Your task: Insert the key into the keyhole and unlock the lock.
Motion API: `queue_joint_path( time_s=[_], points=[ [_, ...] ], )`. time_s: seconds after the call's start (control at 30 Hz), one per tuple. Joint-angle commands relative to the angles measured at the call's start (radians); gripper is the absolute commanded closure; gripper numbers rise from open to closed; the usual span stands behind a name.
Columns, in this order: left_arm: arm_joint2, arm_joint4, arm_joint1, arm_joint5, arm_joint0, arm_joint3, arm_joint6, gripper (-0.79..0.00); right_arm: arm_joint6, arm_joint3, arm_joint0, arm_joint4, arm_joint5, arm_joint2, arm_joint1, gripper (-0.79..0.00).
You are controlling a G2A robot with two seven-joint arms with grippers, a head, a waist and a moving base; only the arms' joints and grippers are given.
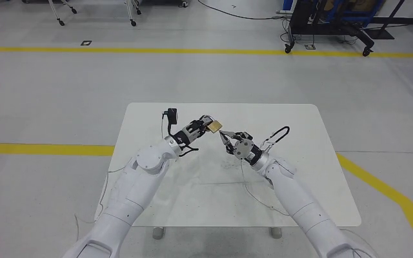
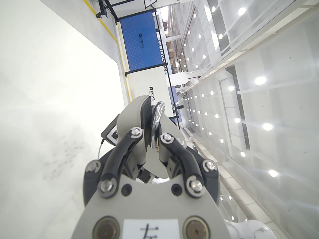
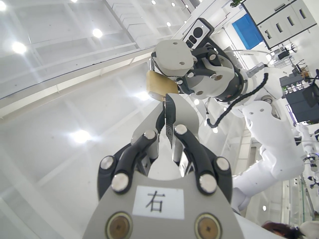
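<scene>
Table [image 1: 310, 193]: white, smooth, a rounded-corner slab. The top view takes in all of it, with faint grey scuff marks [image 1: 227, 165] near the middle. The left wrist view catches one bright stretch of it and the same smudges.

Floor: pale and glossy, with a yellow line [image 1: 193, 50] painted across it behind the table.

Left gripper [image 1: 208, 124]: grey-white shells, black linkage bars and steel pivot pins. It hangs above the table's middle, fingers clenched on the lock. The right wrist view shows it from outside, with one broad rounded finger [image 3: 172, 58] pressed over the top of the lock.

Right gripper [image 3: 165, 105]: the same build, with a ridged black pad lining one finger. It sits just beside the left one, nose to nose with it, and is pinched tight on the key.

Lock [image 3: 159, 84]: a brass padlock, a blocky body with softened corners and a dull satin yellow. It is held in the air over the table. From above it is a small tan square [image 1: 215, 126].

Shackle [image 2: 159, 111]: a bright silver loop, seen edge-on between the left fingers in the left wrist view, where the brass body is hidden.

Key [image 3: 161, 119]: thin, dark and flat, gripped between the right pads. Its tip meets the lower face of the lock. I cannot tell how far in it sits, and from above it is too small to make out.
</scene>
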State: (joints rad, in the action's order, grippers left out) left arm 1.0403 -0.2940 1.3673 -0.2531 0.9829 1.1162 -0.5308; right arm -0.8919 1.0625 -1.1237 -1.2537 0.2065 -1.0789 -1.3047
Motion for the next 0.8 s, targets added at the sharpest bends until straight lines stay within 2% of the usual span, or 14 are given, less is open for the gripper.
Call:
queue_joint_path(
  time_s=[0.0, 0.1, 0.13, 0.17, 0.27, 0.33, 0.43, 0.5, 0.53, 0.6, 0.63, 0.7, 0.77],
  points=[
    [0.002, 0.001, 0.0, -0.004, 0.002, 0.001, 0.003, 0.0, 0.001, -0.006, 0.006, 0.032, -0.024, 0.0, 0.0, 0.0],
    [0.006, 0.003, 0.001, -0.002, 0.004, 0.0, 0.004, 0.0, -0.007, -0.007, 0.007, 0.055, -0.046, -0.002, 0.0, 0.0],
    [0.006, 0.005, 0.001, -0.001, 0.005, -0.002, 0.005, 0.0, -0.009, -0.007, 0.007, 0.072, -0.057, -0.002, 0.0, -0.157],
    [0.007, 0.006, 0.001, -0.001, 0.005, -0.002, 0.005, 0.0, -0.014, -0.005, 0.005, 0.073, -0.059, -0.003, 0.0, -0.268],
    [0.009, -0.009, 0.002, 0.003, 0.008, -0.003, 0.0, 0.0, -0.035, 0.001, 0.001, 0.096, -0.075, -0.011, 0.003, -0.372],
    [0.012, -0.03, 0.004, 0.006, 0.009, -0.006, -0.006, 0.0, -0.042, 0.004, -0.003, 0.103, -0.081, -0.018, 0.004, -0.403],
    [0.017, -0.067, 0.007, 0.015, 0.006, -0.018, -0.016, 0.0, -0.053, 0.008, -0.009, 0.121, -0.079, -0.029, 0.008, -0.339],
    [0.013, -0.074, 0.01, 0.025, 0.001, -0.031, -0.025, 0.0, -0.061, 0.009, -0.014, 0.135, -0.083, -0.045, 0.013, -0.372],
    [0.011, -0.073, 0.01, 0.03, -0.002, -0.035, -0.028, 0.0, -0.064, 0.01, -0.016, 0.138, -0.086, -0.053, 0.016, -0.437],
    [0.0, -0.056, 0.012, 0.053, -0.013, -0.05, -0.033, 0.0, -0.073, 0.014, -0.025, 0.157, -0.112, -0.096, 0.027, -0.65],
    [-0.008, -0.011, 0.012, 0.064, -0.023, -0.057, -0.024, 0.0, -0.061, 0.015, -0.03, 0.175, -0.136, -0.119, 0.033, -0.708],
    [-0.036, 0.101, 0.011, 0.079, -0.036, -0.061, 0.006, 0.0, -0.008, 0.023, -0.04, 0.241, -0.189, -0.165, 0.047, -0.785],
    [-0.071, 0.2, 0.012, 0.096, -0.045, -0.059, 0.016, 0.0, 0.035, 0.037, -0.055, 0.282, -0.223, -0.22, 0.062, -0.785]
  ],
)
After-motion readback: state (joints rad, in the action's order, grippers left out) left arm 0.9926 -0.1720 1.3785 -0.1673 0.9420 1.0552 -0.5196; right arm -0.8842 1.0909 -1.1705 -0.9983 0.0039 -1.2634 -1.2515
